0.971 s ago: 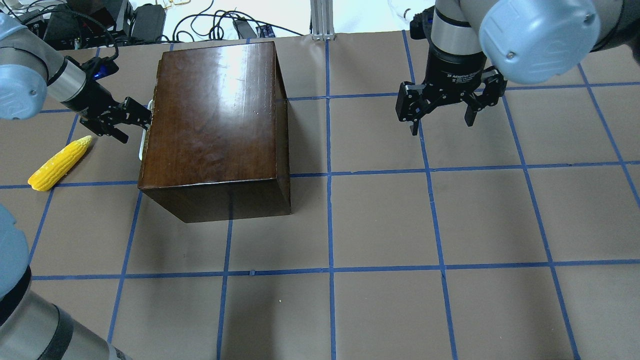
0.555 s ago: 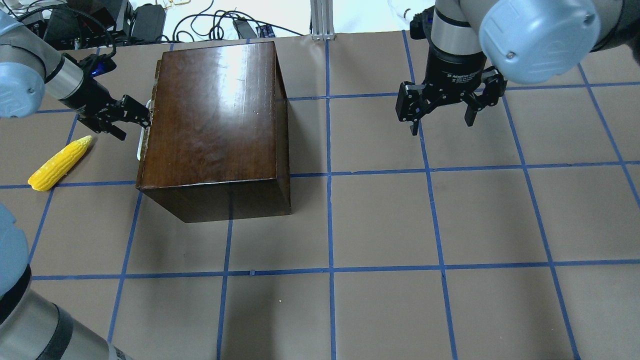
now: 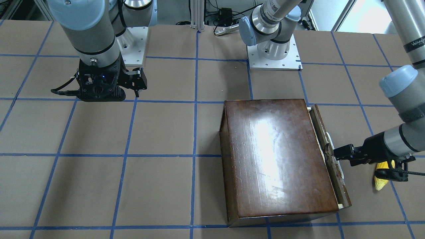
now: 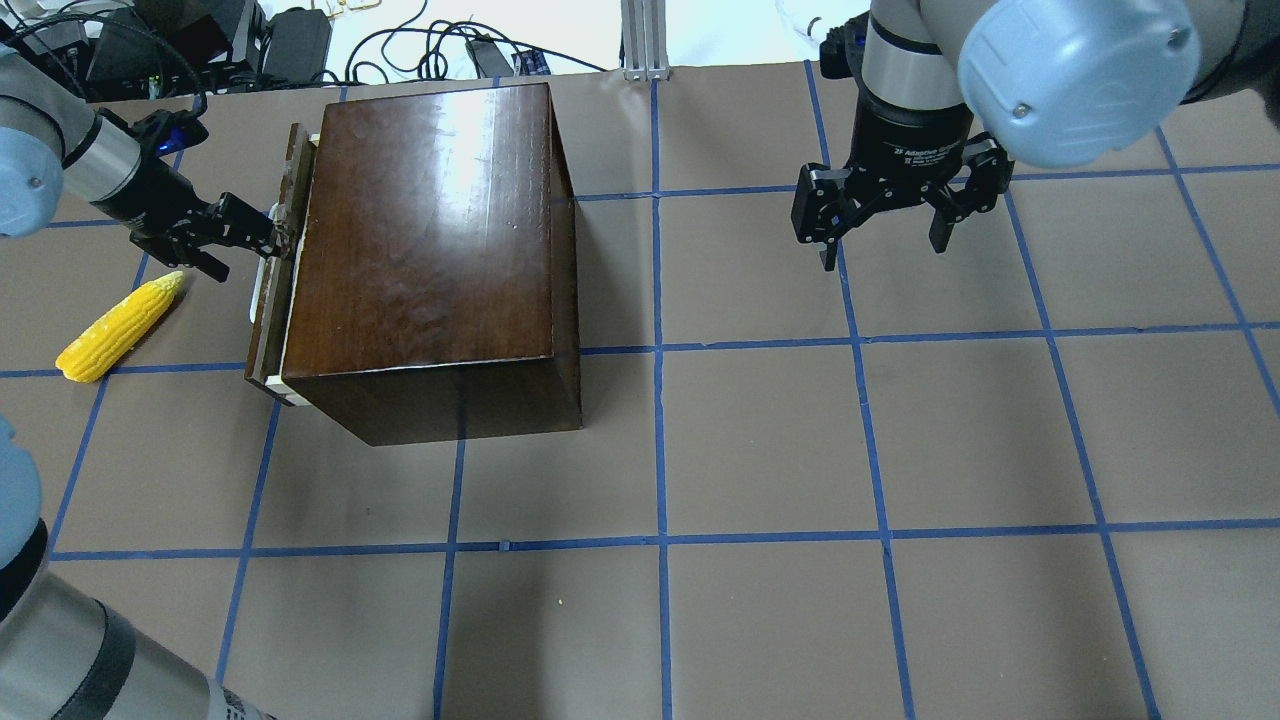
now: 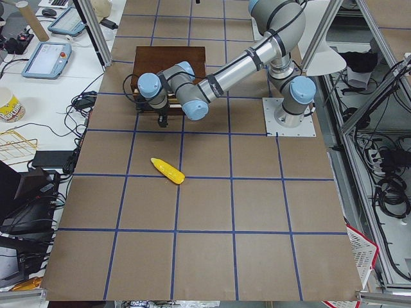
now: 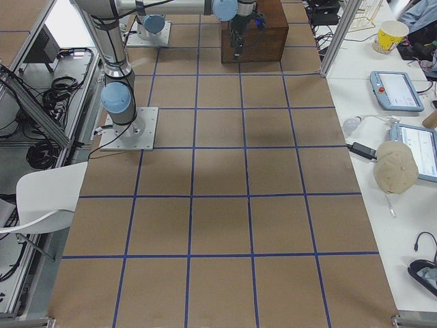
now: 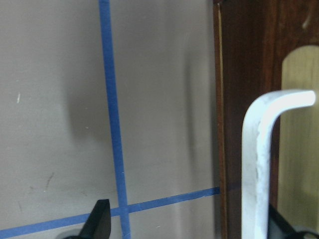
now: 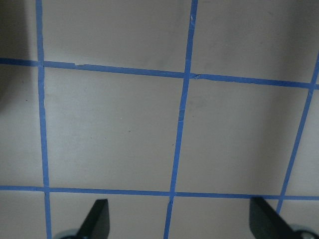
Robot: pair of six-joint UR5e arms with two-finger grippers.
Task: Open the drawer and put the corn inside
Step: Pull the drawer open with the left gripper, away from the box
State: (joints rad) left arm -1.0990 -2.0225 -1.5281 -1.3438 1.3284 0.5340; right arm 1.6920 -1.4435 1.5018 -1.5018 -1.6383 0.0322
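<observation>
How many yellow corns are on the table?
1. The corn lies on the table on the robot's left of the wooden box, apart from it. The drawer's inside is hidden.

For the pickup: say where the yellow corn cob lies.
In the overhead view, the bright yellow corn cob lies far left, below the left gripper, untouched.

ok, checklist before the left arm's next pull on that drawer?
1. Left gripper around the handle: ok, the handle sits between the spread fingers, not clamped.
2. Drawer open enough for the corn: not ok, only a narrow strip is out.
3. Corn out of the drawer's path: not ok; it lies on the table, apart from the drawer but in front of it.
4. Right gripper free: ok, open, empty, over bare table.
</observation>
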